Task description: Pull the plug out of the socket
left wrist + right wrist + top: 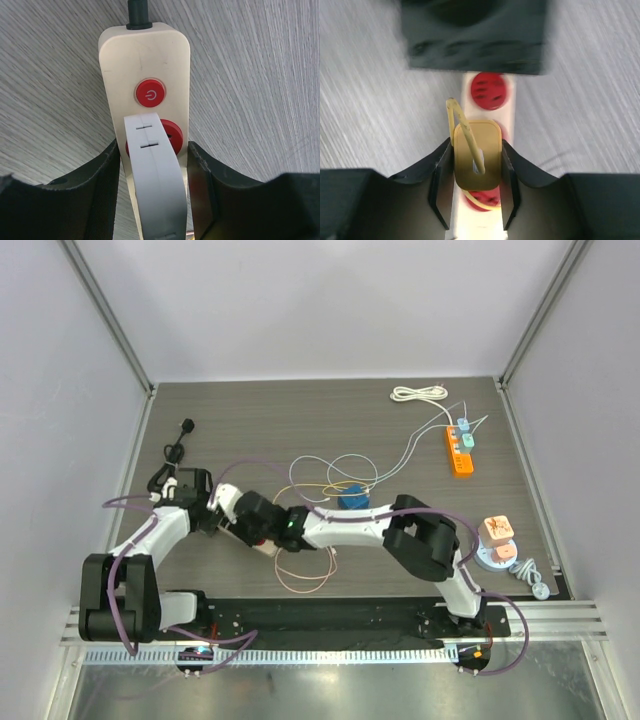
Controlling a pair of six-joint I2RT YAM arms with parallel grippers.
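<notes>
A cream socket strip (145, 60) with a red power button (149, 95) and red sockets (490, 90) lies on the grey wood table. My left gripper (153, 149) is shut on the strip's sides, and a pale grey part of my right gripper reaches in over a red socket. My right gripper (476, 162) is shut on a yellow plug (476, 150) with a yellow cable (452, 117), directly above another red socket. Whether its prongs are in the socket is hidden. In the top view both grippers (225, 515) (262, 537) meet over the strip (266, 549).
Thin looping cables (305, 580) lie around the arms. A blue round object (352, 498) sits behind them. An orange strip (460, 452) with plugs and a coiled white cable (418, 394) are at the back right. Peach adapters (497, 538) stand at the right, a black plug (180, 440) at the left.
</notes>
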